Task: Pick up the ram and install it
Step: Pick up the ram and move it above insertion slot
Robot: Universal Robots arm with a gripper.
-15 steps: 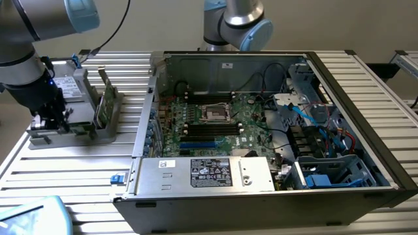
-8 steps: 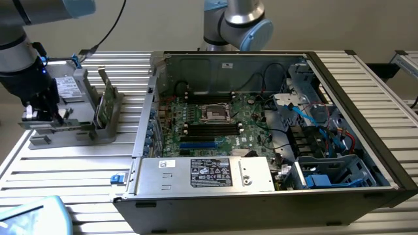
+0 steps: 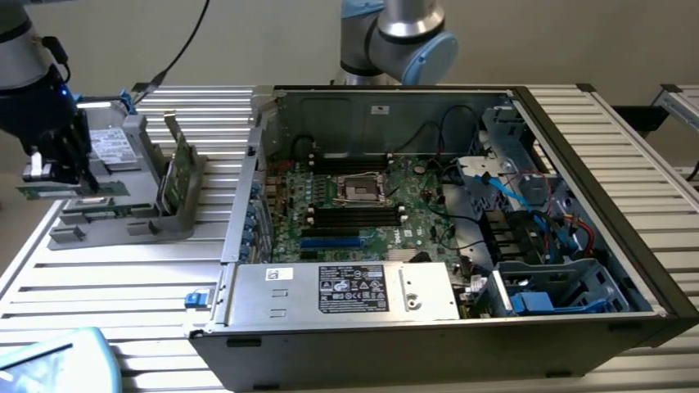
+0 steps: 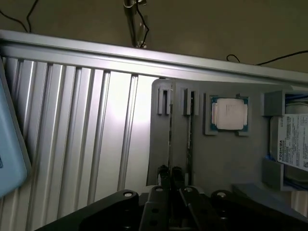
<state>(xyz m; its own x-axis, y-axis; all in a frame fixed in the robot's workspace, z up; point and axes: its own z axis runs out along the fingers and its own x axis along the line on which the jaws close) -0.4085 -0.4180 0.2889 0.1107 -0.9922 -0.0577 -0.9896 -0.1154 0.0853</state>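
Pick-up stage of the memory installation. My gripper [image 3: 49,182] [image 4: 171,175] hangs over the grey parts holder [image 3: 120,225] [image 4: 226,163] at the exterior view's left, well apart from the open computer case [image 3: 611,246]. The fingers are drawn close together, and the ram [image 3: 44,191] [image 4: 170,144] sits between them. From the wrist it appears edge-on as a thin line running out from the fingertips. From outside it appears as a narrow green strip just under the gripper. I judge this a closed grip on the ram, though I cannot tell whether the stick is fully clear of its holder. A second thin part stands edge-on just beside it in the neighbouring slot of the holder. A broader green card [image 3: 175,176] stands upright in the same holder, and a processor [image 4: 230,114] and a hard drive [image 4: 293,144] lie in their own recesses. The ribbed surface [image 3: 110,286] [image 4: 72,134] carries both holder and case. Progress: the grasp looks made; the transfer to the case and the seating in one of the long black slots [image 3: 355,214] on the motherboard [image 3: 410,176] are not yet done.
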